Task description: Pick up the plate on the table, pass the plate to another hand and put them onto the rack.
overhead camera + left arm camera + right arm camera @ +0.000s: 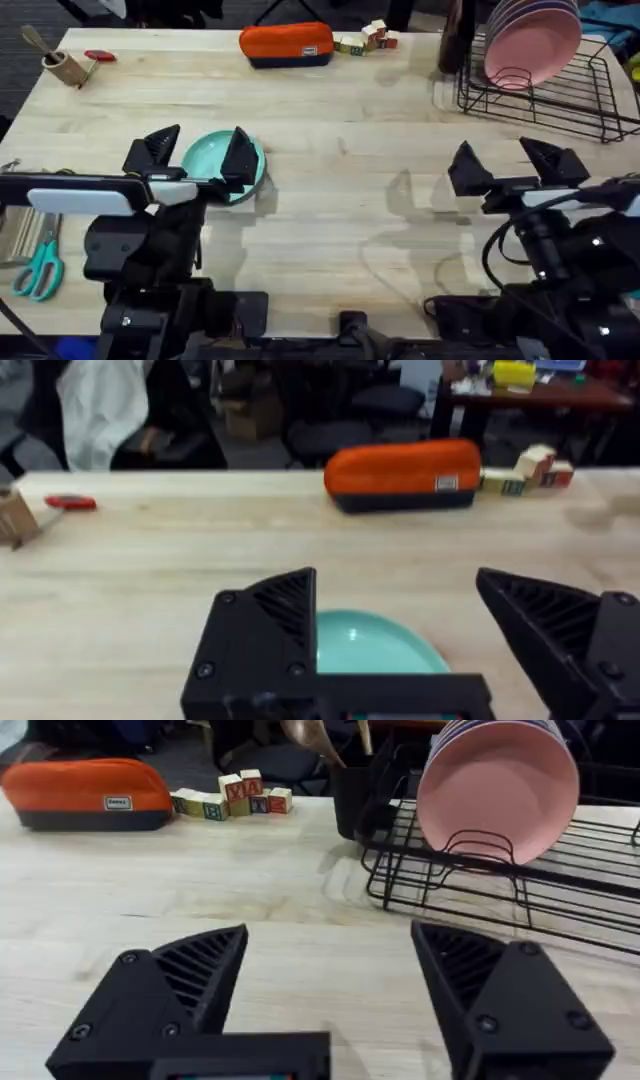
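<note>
The teal plate (222, 160) lies flat on the wooden table (340, 200), left of centre. My left gripper (196, 152) hovers open over it, one black finger off the plate's left side and the other over its right part. In the left wrist view the plate (365, 643) shows between the spread fingers (270, 625). My right gripper (508, 165) is open over bare table at the right, with nothing between its fingers. The black wire rack (560, 85) stands at the back right and holds pink plates (530, 42); it also shows ahead in the right wrist view (500, 870).
An orange pouch (286, 44) and toy blocks (365, 40) lie at the table's back. A black holder with wooden utensils stands beside the rack. A wooden holder (65, 65) and red item (100, 56) sit back left. Scissors (40, 268) lie at the left edge.
</note>
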Robot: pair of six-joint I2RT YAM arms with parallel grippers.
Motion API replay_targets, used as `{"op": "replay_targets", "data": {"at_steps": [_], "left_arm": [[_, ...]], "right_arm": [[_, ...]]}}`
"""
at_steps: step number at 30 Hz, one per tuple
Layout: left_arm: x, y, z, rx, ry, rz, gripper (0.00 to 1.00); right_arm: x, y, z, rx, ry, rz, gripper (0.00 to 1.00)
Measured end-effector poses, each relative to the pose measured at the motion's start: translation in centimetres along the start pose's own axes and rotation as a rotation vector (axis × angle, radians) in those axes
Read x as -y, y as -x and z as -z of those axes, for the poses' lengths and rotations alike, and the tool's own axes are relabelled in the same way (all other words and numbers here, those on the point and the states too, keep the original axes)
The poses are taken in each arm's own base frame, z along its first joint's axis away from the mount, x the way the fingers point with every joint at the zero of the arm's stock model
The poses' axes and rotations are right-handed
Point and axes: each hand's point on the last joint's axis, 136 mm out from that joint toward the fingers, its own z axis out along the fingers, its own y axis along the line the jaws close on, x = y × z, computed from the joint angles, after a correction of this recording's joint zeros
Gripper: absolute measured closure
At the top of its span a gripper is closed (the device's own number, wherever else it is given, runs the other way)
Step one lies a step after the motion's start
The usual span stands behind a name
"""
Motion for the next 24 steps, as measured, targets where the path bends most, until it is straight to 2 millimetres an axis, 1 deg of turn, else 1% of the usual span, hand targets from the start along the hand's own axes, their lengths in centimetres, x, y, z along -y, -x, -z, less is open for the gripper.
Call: {"op": "replay_targets", "data": {"at_steps": [5, 7, 10, 12, 14, 16, 20, 24], "left_arm": [[0.0, -1.0, 0.3, -0.078, 0.002, 0.012, 0.006], [0.0, -0.5, 0.9, -0.113, 0.003, 0.027, 0.006], [0.0, 1.8, 1.9, -0.143, 0.005, 0.04, 0.006], [0.1, 4.0, 2.5, -0.147, 0.006, 0.045, 0.006], [0.1, 6.2, 2.7, -0.149, 0.006, 0.046, 0.006], [0.1, 8.1, 2.6, -0.16, 0.007, 0.046, 0.006], [-0.1, 10.9, 1.4, -0.213, 0.023, 0.047, 0.006], [-0.2, 12.7, -0.3, -0.286, 0.035, 0.046, 0.006]], "right_arm": [[0.0, 0.3, 0.2, -0.009, 0.0, 0.0, 0.008], [0.0, 0.9, 0.5, -0.012, 0.0, -0.001, 0.007], [0.0, 3.3, 1.2, -0.002, 0.0, -0.003, 0.007], [0.0, 5.5, 1.7, -0.003, 0.0, -0.003, 0.007], [0.0, 7.4, 2.0, -0.014, 0.0, -0.003, 0.007], [0.0, 8.8, 1.9, -0.042, 0.001, -0.004, 0.007], [0.1, 11.2, 0.3, -0.122, 0.001, -0.006, 0.007], [-0.1, 13.1, -2.0, -0.215, 0.014, -0.01, 0.007]]}}
